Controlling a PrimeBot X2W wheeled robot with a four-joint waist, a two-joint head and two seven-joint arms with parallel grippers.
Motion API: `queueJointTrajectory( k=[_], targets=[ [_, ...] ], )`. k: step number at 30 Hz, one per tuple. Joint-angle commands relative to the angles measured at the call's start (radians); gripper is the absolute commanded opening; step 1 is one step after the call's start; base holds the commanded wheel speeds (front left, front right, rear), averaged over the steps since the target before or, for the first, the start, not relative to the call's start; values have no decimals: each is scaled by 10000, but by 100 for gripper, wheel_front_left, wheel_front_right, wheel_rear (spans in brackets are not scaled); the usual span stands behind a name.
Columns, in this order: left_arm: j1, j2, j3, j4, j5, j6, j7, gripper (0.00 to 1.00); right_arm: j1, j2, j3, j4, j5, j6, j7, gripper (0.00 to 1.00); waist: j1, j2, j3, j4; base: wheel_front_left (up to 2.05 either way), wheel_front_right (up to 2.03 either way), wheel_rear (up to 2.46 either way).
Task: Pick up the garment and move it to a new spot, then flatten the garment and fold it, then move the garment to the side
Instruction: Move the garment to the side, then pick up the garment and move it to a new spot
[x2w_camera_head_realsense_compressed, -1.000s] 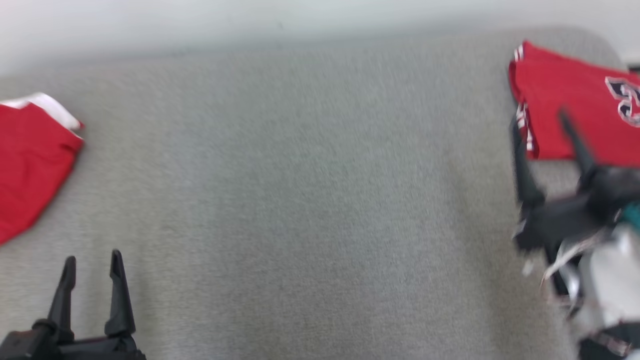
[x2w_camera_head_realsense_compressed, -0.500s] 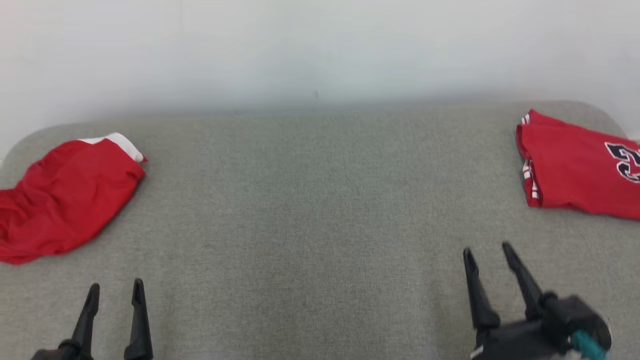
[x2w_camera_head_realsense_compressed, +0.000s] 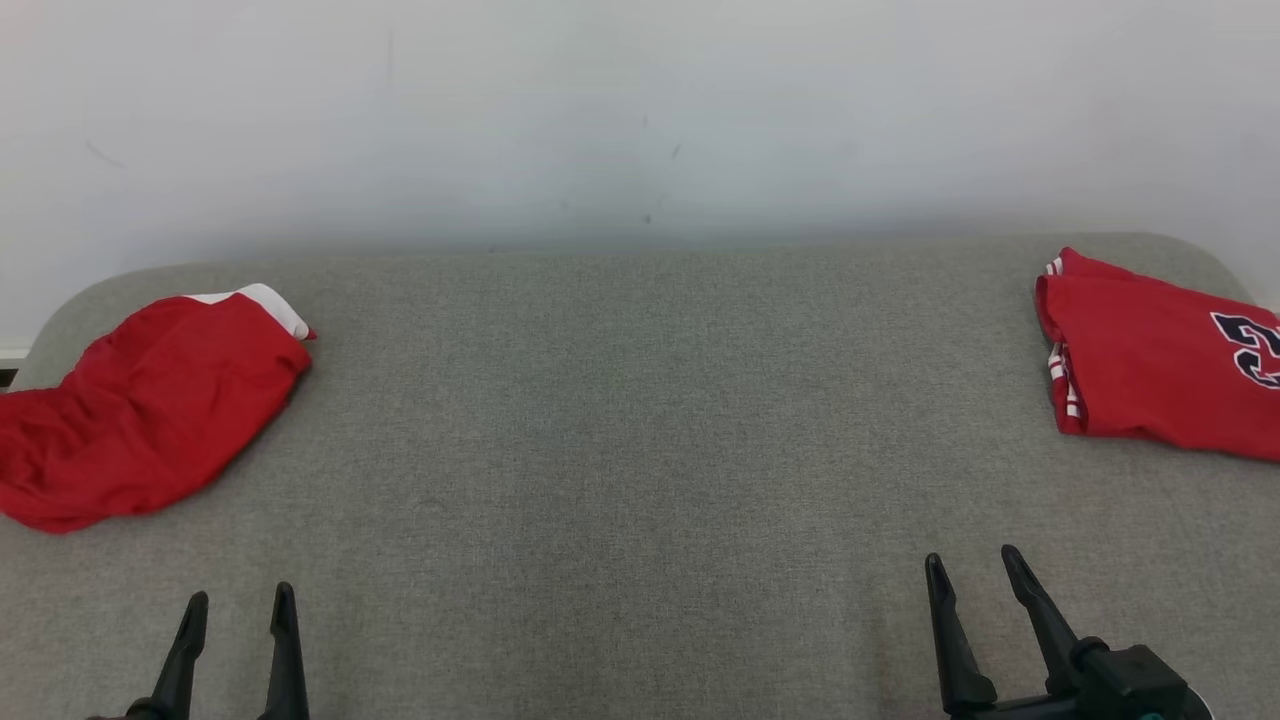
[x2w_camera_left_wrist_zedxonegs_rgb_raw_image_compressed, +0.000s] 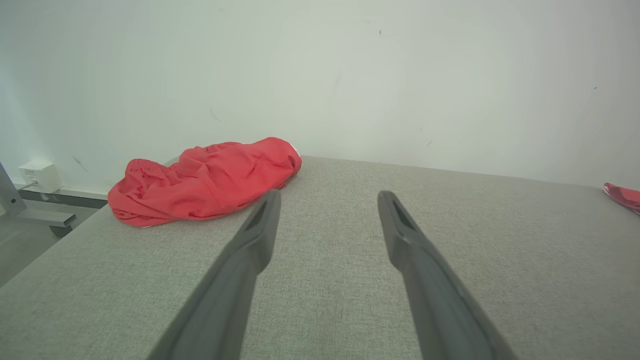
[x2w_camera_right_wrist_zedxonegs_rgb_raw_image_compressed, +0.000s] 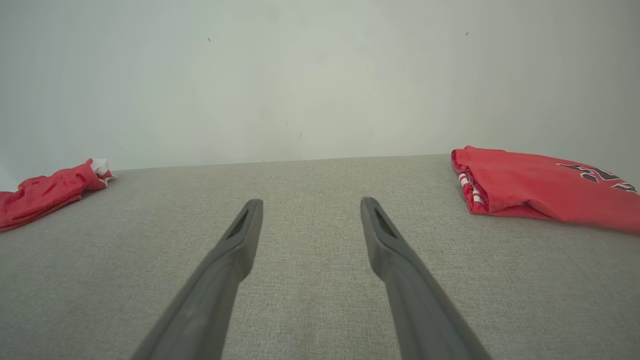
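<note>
I'm holding left gripper (x2w_camera_head_realsense_compressed: 240, 600) and right gripper (x2w_camera_head_realsense_compressed: 972, 560) spread, empty | risk: crumpled garment (x2w_camera_head_realsense_compressed: 150, 410) ahead-left of left gripper, shallow pinch slipping off

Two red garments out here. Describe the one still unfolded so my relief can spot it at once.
On the grey fabric-covered table, look to the far left corner by the wall. The crumpled red garment lies there in a loose heap, white band at one end. The folded red jersey at the far right lies flat and bears a dark number.
</note>
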Motion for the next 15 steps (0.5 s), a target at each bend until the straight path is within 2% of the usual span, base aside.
queueJointTrajectory(
  k=[1,10,15],
  targets=[
    [119,45,3,21,52,30,-3,100,73,35,-42,38,-10,-29,-33,100,0,1,3,0,0,0,0],
    [105,58,83,96,94,30,-3,100,109,75,-87,286,-30,-29,-98,100,0,1,-57,66,0,0,0],
    [-78,112,175,160,139,41,-3,100,68,87,-24,371,76,-29,-97,100,0,1,-97,392,0,0,0]
  ],
)
